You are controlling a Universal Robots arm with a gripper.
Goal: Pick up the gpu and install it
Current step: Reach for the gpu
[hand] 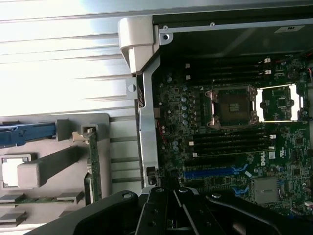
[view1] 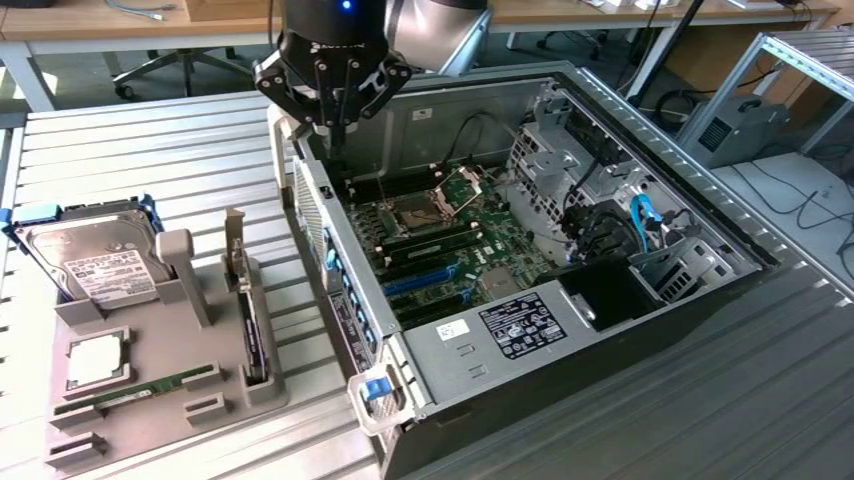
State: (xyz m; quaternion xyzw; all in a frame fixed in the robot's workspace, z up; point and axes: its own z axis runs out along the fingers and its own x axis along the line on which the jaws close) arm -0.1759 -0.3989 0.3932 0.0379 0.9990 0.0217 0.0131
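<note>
Looking at the gripper [view1: 334,125] pinched fully shut, gripping nothing, poised just above the back edge of the open computer case [view1: 454,350]. Below and off to one side, well apart: gpu [view1: 248,310] upright in grey holder [view1: 147,400], near hard drive [view1: 94,260].

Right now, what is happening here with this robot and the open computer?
A robot arm holds its shut end effector, empty, above one edge of the open computer case. The gpu stands upright in the gray holder on the exterior view's left, beside the hard drive, not yet picked up.
</note>
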